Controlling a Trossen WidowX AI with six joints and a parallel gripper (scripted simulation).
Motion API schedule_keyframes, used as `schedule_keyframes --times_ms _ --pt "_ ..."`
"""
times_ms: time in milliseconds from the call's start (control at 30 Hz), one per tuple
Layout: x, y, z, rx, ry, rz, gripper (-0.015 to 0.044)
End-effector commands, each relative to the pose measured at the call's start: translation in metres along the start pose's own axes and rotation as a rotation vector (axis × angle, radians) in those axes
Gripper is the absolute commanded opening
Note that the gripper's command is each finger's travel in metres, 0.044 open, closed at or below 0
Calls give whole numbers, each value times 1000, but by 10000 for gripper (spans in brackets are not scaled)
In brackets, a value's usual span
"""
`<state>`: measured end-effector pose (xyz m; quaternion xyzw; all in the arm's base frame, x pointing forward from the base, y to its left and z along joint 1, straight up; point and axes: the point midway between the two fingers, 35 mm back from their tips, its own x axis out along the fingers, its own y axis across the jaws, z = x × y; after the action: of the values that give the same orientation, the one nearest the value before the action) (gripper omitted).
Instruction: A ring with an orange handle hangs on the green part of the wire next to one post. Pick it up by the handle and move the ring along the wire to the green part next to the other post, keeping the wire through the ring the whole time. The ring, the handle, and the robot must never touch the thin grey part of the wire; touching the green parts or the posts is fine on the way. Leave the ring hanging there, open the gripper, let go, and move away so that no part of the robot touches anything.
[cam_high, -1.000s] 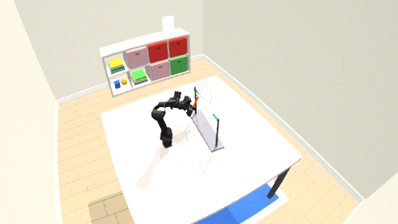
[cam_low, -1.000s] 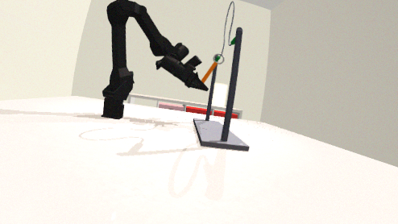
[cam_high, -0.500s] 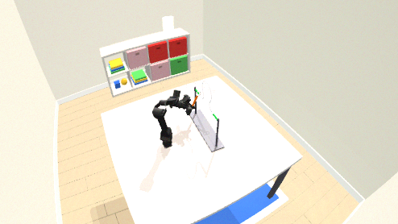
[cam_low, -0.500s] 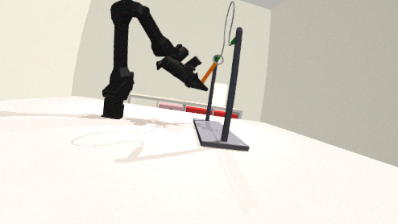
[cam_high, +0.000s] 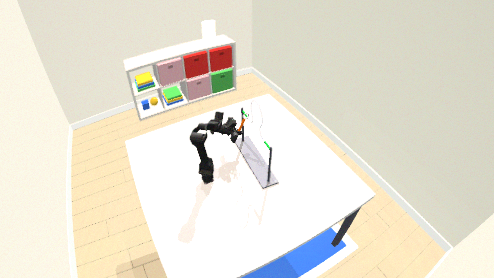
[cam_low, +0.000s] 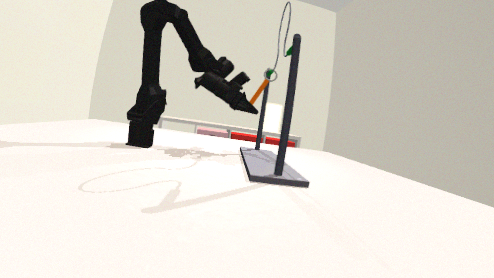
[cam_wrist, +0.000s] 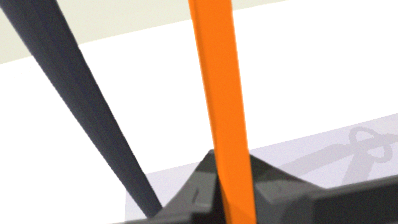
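Note:
The ring is around the wire at the far green part, beside the far post. Its orange handle slants down toward the arm. My gripper is shut on the handle's lower part. The thin grey wire loops up between the posts. The other green part is at the near post. Whether the ring touches the wire is too small to tell.
A grey base plate carries both posts on the white table. In the wrist view, a dark post stands left of the handle. A shelf with coloured boxes stands behind the table.

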<state>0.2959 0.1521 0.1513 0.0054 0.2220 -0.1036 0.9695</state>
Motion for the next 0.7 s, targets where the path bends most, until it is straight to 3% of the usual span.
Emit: schedule_keyframes --times_ms 0,633,667 --pt "1 -1 -2 3 -3 -6 -150" --pt "1 -1 -2 3 -3 -6 -150" --pt "1 0 -2 0 -1 -2 -124"
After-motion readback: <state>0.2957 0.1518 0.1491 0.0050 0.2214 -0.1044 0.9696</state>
